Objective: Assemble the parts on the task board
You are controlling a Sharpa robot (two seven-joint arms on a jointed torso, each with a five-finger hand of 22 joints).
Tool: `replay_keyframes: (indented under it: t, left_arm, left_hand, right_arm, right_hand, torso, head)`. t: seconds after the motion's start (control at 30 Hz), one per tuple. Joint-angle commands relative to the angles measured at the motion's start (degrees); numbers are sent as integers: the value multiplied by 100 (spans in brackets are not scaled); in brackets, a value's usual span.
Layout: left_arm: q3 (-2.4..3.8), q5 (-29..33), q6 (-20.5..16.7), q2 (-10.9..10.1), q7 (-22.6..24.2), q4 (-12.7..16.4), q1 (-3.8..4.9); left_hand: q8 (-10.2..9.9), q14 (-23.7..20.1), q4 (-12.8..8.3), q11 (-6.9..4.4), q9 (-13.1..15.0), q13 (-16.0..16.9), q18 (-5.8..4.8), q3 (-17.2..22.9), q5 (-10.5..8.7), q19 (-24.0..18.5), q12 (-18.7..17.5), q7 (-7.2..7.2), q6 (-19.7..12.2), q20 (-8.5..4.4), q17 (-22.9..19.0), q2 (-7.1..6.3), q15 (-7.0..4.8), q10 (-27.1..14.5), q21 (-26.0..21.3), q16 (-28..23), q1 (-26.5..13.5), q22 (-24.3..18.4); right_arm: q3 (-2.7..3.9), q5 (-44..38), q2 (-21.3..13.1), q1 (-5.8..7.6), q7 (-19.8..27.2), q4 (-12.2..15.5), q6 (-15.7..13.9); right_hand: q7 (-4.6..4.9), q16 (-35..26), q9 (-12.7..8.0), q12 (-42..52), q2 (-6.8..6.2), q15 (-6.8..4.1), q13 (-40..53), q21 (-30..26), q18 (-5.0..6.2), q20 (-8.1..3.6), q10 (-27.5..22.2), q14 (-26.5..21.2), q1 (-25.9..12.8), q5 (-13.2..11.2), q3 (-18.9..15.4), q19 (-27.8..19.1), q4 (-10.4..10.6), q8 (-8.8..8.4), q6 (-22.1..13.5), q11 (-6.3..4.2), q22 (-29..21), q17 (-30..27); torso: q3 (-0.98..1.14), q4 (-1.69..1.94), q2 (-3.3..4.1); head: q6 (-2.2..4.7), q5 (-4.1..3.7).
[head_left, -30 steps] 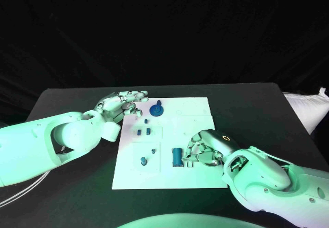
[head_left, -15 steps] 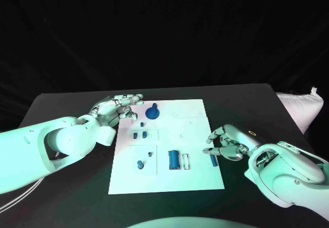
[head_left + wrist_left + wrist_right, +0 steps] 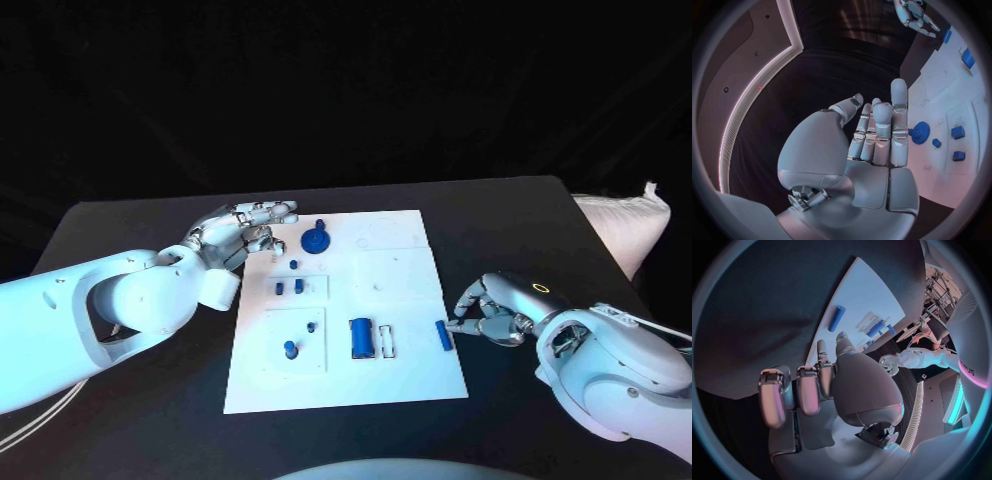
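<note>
1. Head view shows you the white task board (image 3: 404, 375) in the middle of the black table (image 3: 534, 225), with the blue parts spread over it, so both hands can reach them from their own side.
2. Your right hand (image 3: 498, 312) sits at the board's right edge, just beside a small blue bar (image 3: 444, 335). Its fingers are curled inward, and I see nothing between them; the bar lies flat on the board, apart from the fingertips.
3. The right wrist view agrees: the blue bar (image 3: 836, 318) lies alone on the white surface, beyond the fingertips (image 3: 820, 347). I judge that the bar is left there loose, not yet seated in a slot.
4. Your left hand (image 3: 242, 228) hovers at the board's far left corner, near the blue gear (image 3: 316, 240). In the left wrist view its fingers (image 3: 879, 135) are straight and close together and hold nothing.
5. The gear stands near the far edge, and two small blue blocks (image 3: 290, 287) sit in a recessed field below it.
6. A larger blue block (image 3: 362, 338) lies beside an open slot (image 3: 387, 340) in the nearer half. I think this slot is waiting for a part; possibly the bar belongs there, but I cannot tell for sure.
</note>
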Motion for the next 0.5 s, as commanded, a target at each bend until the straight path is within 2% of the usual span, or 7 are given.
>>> replay_keyframes:
  t: [0.03, 0.17, 0.27, 0.5]
  left_arm:
    - [2, -24, 101, 5, 39, 13, 2]
    - [1, -24, 97, 2, 38, 9, 2]
    - [1, -25, 95, 0, 36, 8, 2]
    - [1, -25, 101, -3, 33, 9, 2]
  left_hand:
    - [17, -44, -25, 0, 4, -9, 106, -21, 34, -7, 29, -4, -39, 31, -5, 35, 5, -46, -38, 10, 1, -8]
    - [17, -44, -25, 0, 4, -9, 106, -21, 34, -7, 29, -4, -39, 31, -5, 35, 5, -46, -38, 10, 1, -8]
    - [18, -44, -26, 0, 5, -9, 106, -21, 34, -7, 31, -4, -39, 31, -5, 37, 5, -47, -39, 11, 2, -8]
    - [20, -45, -27, 0, 5, -9, 106, -21, 35, -8, 35, -5, -39, 31, -5, 39, 5, -48, -39, 12, 3, -8]
  right_arm:
    - [-6, -312, 65, -53, -101, -36, 366]
    - [-10, -384, 160, -123, -94, -55, 415]
    - [-11, -416, 214, -148, -89, -65, 441]
    - [-12, -469, 305, -169, -84, -115, 506]
  right_hand:
    - [1, -15, -9, -15, -60, 8, -372, 24, -81, 22, 192, 447, -108, -34, -6, 589, 29, -36, 32, -41, 1505, 566]
    - [-3, -14, -17, -8, -79, 5, -367, 24, -81, 20, 195, 447, -101, -50, -10, 589, 29, -45, 47, -45, 1505, 569]
    - [-11, -8, -30, 3, -105, 0, -360, 24, -81, 17, 201, 450, -76, -83, -10, 589, 22, -59, 77, -51, 1505, 580]
    - [-21, -2, -50, 26, -123, -8, -346, 24, -81, 10, 211, 452, -12, -103, 12, 589, -4, -82, 118, -61, 1505, 591]
  torso:
    - [-3, -3, 0]
    - [0, -4, 1]
    - [-6, -2, 0]
    - [-5, -3, 0]
  head:
    - [-7, 18]
    - [-14, 38]
    - [-24, 42]
    - [-32, 63]
